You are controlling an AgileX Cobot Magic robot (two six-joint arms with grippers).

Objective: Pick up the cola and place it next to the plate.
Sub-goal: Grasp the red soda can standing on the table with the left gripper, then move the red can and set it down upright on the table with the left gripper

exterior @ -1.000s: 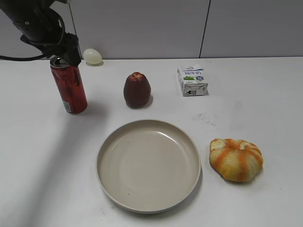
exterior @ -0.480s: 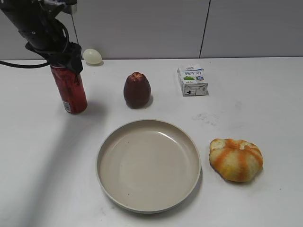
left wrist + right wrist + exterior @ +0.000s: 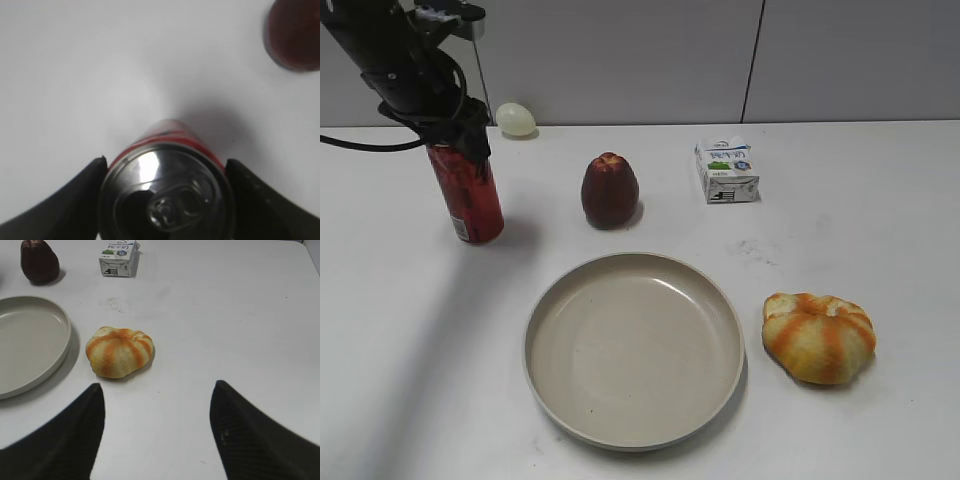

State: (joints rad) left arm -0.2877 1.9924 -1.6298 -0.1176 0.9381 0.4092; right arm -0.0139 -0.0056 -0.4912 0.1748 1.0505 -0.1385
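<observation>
The cola [image 3: 468, 200], a tall slim red can with a silver top, stands upright at the table's far left. My left gripper [image 3: 455, 135] has come down over its top. In the left wrist view the two black fingers [image 3: 85, 195] press against both sides of the cola's rim [image 3: 167, 200], so the left gripper [image 3: 166, 161] is shut on it. The plate [image 3: 630, 350], wide, beige and empty, lies at the front centre, well right of the can. My right gripper [image 3: 157, 385] is open and empty over bare table, with the plate's rim [image 3: 30, 340] to its left.
A dark-red fruit [image 3: 609, 190] stands between the can and a small milk carton [image 3: 726, 170]. An orange-striped round bun-like thing [image 3: 818, 337] lies right of the plate. A pale egg shape [image 3: 515, 119] sits by the back wall.
My left gripper has moved from behind the can's top down over it, and its fingers now clasp the rim. The can still stands in the same spot.
</observation>
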